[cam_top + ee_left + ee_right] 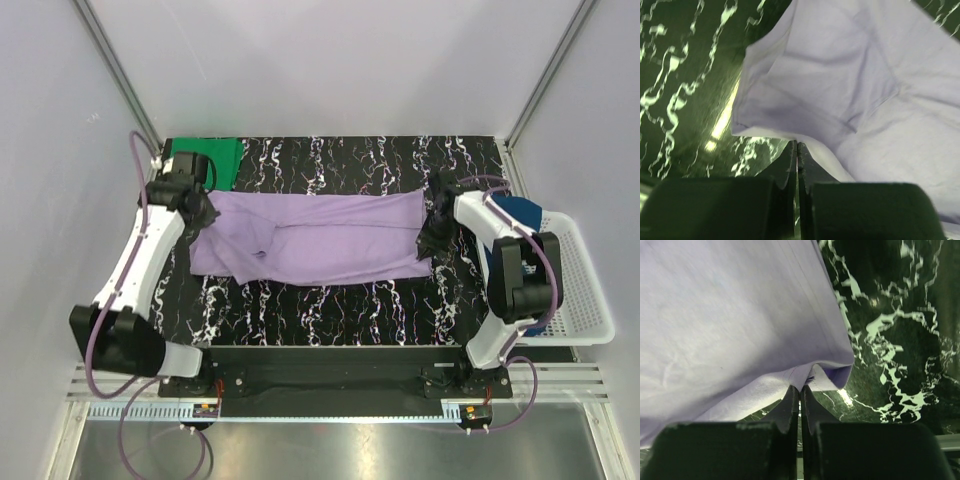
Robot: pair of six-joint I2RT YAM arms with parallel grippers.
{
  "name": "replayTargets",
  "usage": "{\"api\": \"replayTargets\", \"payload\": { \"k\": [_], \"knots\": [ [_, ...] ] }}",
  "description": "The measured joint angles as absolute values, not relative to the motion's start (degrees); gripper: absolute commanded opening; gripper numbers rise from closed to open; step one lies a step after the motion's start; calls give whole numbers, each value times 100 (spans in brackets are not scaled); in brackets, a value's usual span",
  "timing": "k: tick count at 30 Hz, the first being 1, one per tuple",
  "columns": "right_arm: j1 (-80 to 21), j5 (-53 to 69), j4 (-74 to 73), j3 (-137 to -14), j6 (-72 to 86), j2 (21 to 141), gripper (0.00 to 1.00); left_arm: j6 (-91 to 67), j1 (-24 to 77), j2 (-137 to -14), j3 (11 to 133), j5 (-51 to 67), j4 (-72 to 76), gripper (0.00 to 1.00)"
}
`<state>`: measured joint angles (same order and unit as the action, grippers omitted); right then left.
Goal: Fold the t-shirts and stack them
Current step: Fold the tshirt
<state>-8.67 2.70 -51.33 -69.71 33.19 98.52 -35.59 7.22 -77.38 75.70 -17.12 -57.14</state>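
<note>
A lavender t-shirt (320,238) lies stretched across the middle of the black marbled table (330,310), folded into a long band. My left gripper (200,213) is shut on its left end, where the wrist view shows the tips (798,145) pinching the lavender t-shirt's (850,75) edge. My right gripper (432,238) is shut on the right end; its tips (801,389) bite a fold of the lavender t-shirt (730,315). A green t-shirt (212,158) lies at the far left corner. A dark blue t-shirt (520,212) sits in the basket, partly hidden by the right arm.
A white mesh basket (580,290) stands off the table's right edge. Grey walls and metal frame posts close in the back and both sides. The arm bases are bolted along the near edge.
</note>
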Motion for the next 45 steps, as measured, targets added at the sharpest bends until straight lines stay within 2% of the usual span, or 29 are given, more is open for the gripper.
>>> {"api": "replayTargets", "payload": {
  "k": [9,23,45],
  "knots": [
    [-755,268,-5247,-7839,3098,10584,0,-3212,725,-8783,8449,-1719,-5507,0],
    [-580,268,-5374,-8705,2864,11345,0,-3024,642,-9548,9255,-1828,-5406,0],
    [-508,272,-5551,-9535,2733,12156,0,-2932,552,-10173,9642,-1826,-5236,0]
  ]
}}
